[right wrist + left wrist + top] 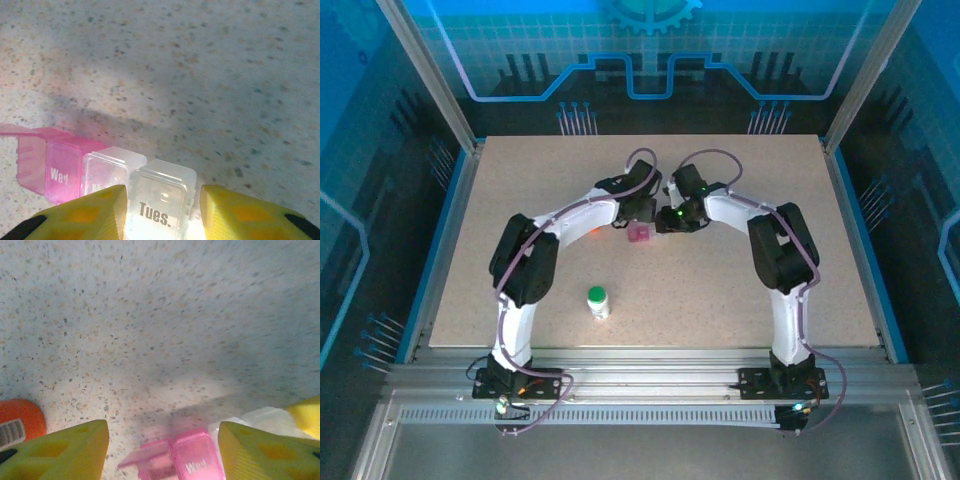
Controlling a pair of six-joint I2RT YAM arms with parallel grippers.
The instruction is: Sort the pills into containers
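A weekly pill box lies at the table's middle, between the two wrists. Its pink "Wed" cell (62, 172) is shut, with an open pink cell on one side and clear cells on the other, one marked "Tues." (160, 195). My right gripper (162, 190) is shut on the "Tues." cell. My left gripper (162, 427) is open, its yellow fingers either side of the pink cells (195, 457) without touching them. An orange bottle (20, 417) lies just left of the left finger. The white bottle with a green cap (598, 301) stands alone nearer the arm bases. I cannot make out any pills.
Both arms arch inward over the speckled table (740, 290) and meet at the pink cells (638, 233). Metal frame posts and blue-lit walls ring the table, and a rail runs along its near edge.
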